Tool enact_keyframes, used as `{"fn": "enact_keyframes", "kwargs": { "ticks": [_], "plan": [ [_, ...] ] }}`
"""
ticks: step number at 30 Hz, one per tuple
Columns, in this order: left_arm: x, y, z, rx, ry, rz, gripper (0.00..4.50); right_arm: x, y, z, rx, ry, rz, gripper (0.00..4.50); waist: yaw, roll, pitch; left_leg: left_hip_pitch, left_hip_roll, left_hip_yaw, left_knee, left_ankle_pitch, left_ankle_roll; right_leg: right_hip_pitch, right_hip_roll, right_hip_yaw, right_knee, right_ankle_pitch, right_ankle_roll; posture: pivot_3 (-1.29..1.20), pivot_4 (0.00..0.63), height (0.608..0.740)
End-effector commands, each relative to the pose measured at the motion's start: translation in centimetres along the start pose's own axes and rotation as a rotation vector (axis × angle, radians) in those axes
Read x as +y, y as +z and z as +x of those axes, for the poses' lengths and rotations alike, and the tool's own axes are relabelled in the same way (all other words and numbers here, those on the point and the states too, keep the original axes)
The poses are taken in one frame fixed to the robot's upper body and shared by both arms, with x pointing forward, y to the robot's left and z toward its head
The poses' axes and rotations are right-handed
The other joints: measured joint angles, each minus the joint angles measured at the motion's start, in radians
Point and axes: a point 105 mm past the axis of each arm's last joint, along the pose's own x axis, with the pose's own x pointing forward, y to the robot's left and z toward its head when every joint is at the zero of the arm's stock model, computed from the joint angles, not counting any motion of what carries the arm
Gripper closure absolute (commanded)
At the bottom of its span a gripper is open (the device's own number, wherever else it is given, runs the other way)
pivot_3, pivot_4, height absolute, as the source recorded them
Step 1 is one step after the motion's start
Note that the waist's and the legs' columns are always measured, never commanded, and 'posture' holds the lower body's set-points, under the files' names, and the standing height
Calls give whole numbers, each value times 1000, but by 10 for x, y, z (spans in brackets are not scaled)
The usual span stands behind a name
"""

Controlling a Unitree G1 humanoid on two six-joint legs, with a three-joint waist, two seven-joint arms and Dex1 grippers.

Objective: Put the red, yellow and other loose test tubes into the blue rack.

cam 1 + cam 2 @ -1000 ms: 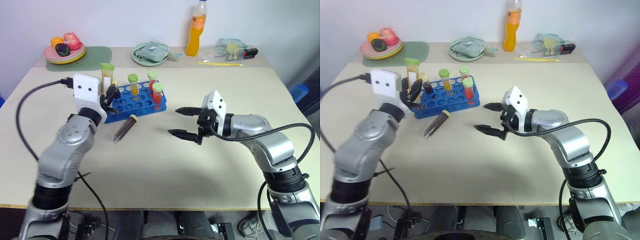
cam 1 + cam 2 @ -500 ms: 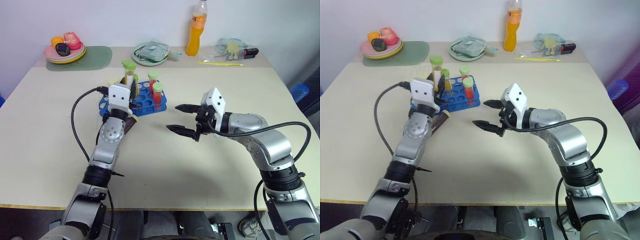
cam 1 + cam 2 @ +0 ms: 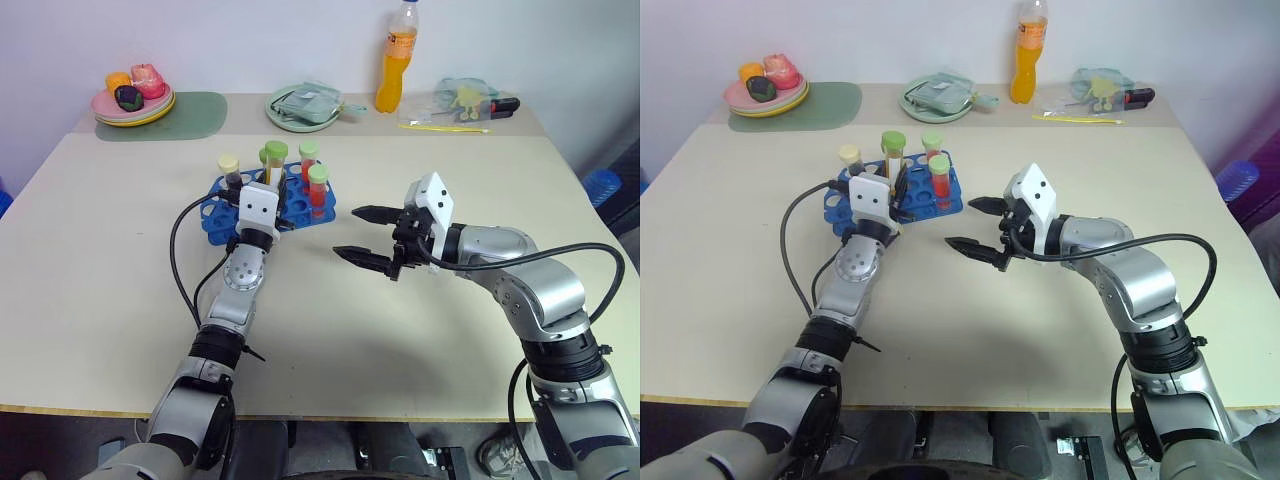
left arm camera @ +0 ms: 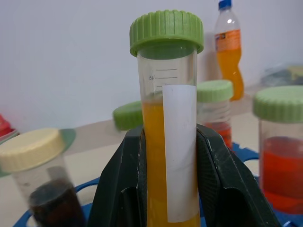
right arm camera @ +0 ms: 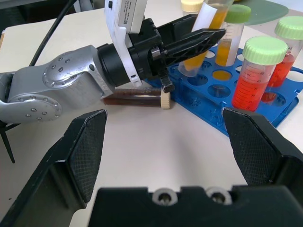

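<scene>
**Left eye view: yellow tube held over the rack, one tube left on the table**

Left eye view gives you the whole layout: the table (image 3: 100, 250) with the blue rack (image 3: 215, 215) near its middle, your left arm reaching to the rack's near edge and your right arm waiting off to the side.

The rack already carries several capped tubes, among them two red tubes (image 3: 317, 190) at its right end and a dark tube with a cream cap (image 3: 229, 170) toward its left.

Your left gripper (image 4: 170, 189) is clenched on the yellow tube (image 4: 168, 142), holding it upright by its lower half, green cap on top, just above the rack's near rows. I judge this to be the insertion step, with the tube not yet seated.

Your right gripper (image 3: 365, 235) hangs with its jaws spread wide and nothing between them, near the rack's right end but apart from it.

The dark purple-brown tube (image 5: 137, 100) lies on its side on the table, against the rack's near edge beneath your left wrist.

Next, line the yellow tube's bottom up with a free hole, lower it straight, then release. After that, the lying tube needs picking up.
</scene>
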Motion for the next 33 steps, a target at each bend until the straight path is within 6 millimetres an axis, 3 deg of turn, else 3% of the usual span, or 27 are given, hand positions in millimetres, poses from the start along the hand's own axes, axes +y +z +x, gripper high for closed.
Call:
{"fn": "enact_keyframes", "kwargs": {
  "ticks": [1,12,20,24,33],
  "plan": [
    [0,15,8,-73,-5,-13,3652,3,19,0,-58,9,-48,190,1,0,0,0,0,0,0,0,0,0,0,0,0,0,0,0,150,729],
    [-18,6,12,-45,-63,-100,3652,3,20,-1,-62,4,-48,190,1,0,0,-1,0,0,1,0,0,0,0,0,0,0,0,0,150,729],
    [-14,8,7,-88,-39,-71,3652,4,20,-1,-64,5,-47,190,2,0,0,-1,0,0,2,0,1,0,0,0,0,0,1,0,150,729],
    [-20,2,-2,-98,-98,-102,3652,4,21,0,-70,9,-49,190,2,0,0,-1,0,0,2,0,1,0,0,0,0,0,1,0,150,729],
    [-13,-15,-11,-78,-51,-113,3652,5,23,0,-72,10,-51,190,1,0,0,0,0,0,2,0,1,1,0,0,0,0,1,0,150,729]
  ]
}}
